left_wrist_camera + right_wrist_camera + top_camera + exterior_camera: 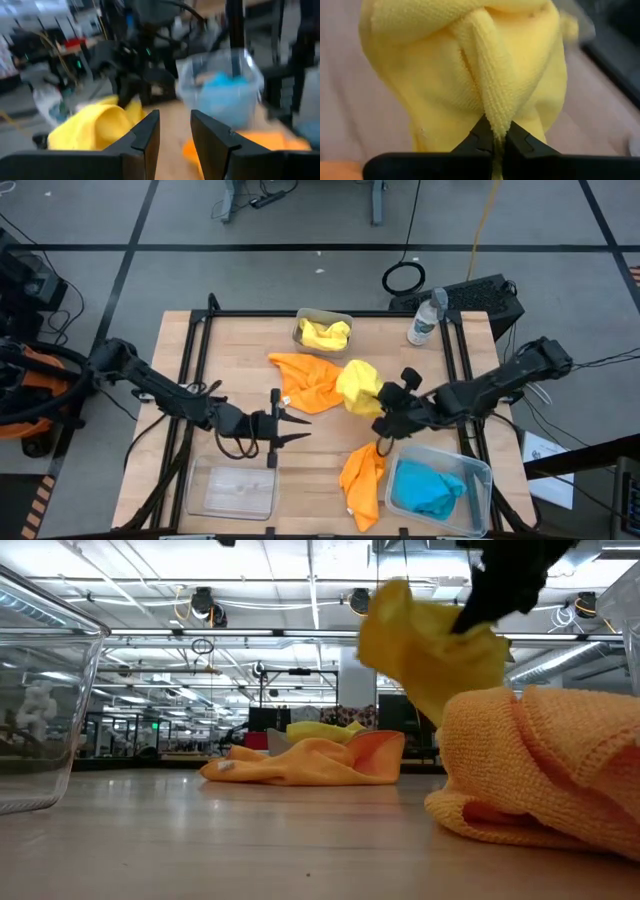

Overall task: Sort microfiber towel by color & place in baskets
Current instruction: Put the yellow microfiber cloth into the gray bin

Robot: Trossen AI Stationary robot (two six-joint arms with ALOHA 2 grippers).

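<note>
A yellow towel [358, 385] is held pinched between the closed jaws of the right gripper [381, 402] and is lifted clear of the bench [180, 360], near its middle. In the right wrist view a fold of that cloth [485, 85] is seen clamped between the two dark fingertips [480, 137]. In the low view the same cloth [430, 650] hangs in the air, above and behind a nearer orange towel [540, 770].

The left gripper [290, 423] is held low over the bench, left of centre, with its jaws parted and nothing between them; the gap between its fingers [145, 132] is plain in the left wrist view.

A second yellow towel [325, 333] is seen lying in the small greyish basket [300, 320] at the far edge of the bench. Blue towel [428, 488] is bunched in the clear basket [482, 480] at the near right corner. Another clear basket [232, 486] is placed at the near left, just in front of the left gripper.

One orange towel [308, 380] is spread on the bench just left of the lifted yellow cloth, and the other orange towel [362, 482] is crumpled beside the blue-filled basket, on its left. A water bottle [427, 318] is stood at the far right of the bench.
</note>
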